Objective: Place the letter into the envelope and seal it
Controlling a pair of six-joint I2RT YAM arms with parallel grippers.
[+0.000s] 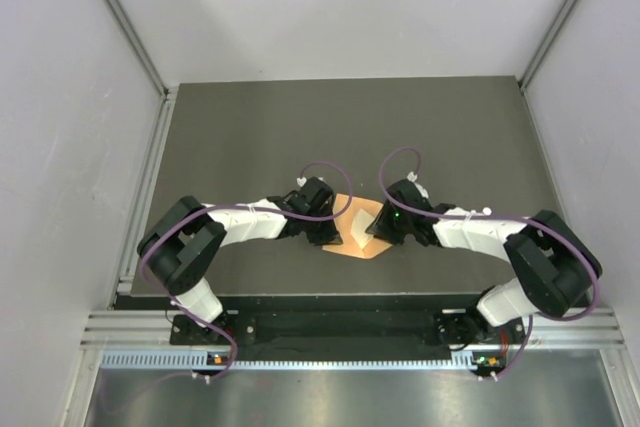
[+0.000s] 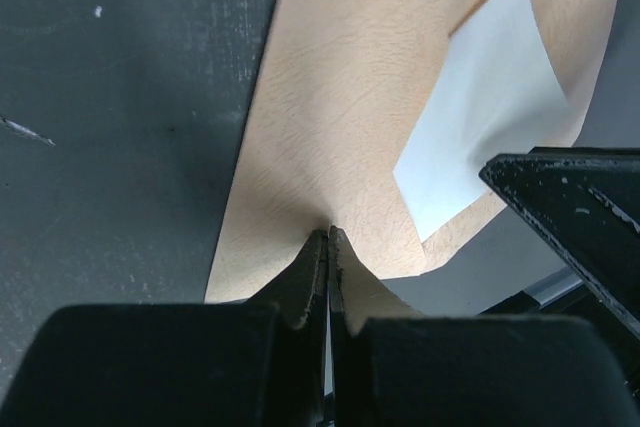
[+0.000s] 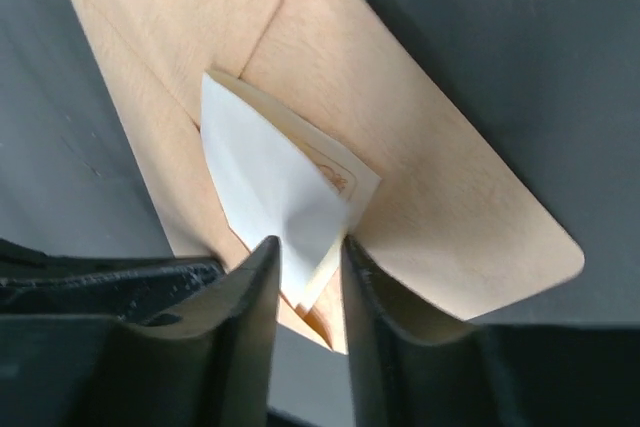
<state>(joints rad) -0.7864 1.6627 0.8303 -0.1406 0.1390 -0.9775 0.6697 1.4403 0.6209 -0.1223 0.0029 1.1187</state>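
Observation:
The orange envelope [image 1: 347, 243] lies flap open on the dark table between my two arms. It also shows in the left wrist view [image 2: 340, 77] and the right wrist view [image 3: 430, 157]. The pale letter [image 1: 360, 228], folded, sticks partly into the envelope's pocket, with its near corner outside [image 3: 265, 177] [image 2: 485, 117]. My right gripper [image 1: 376, 230] [image 3: 310, 252] is closing on that near corner, one finger on each side. My left gripper [image 1: 333, 219] [image 2: 328, 237] is shut, with its tips resting on the envelope's face near its edge.
The dark table top [image 1: 250, 137] is bounded by pale walls and metal rails at left and right. The right gripper's black body [image 2: 580, 217] sits close beside the left gripper over the envelope.

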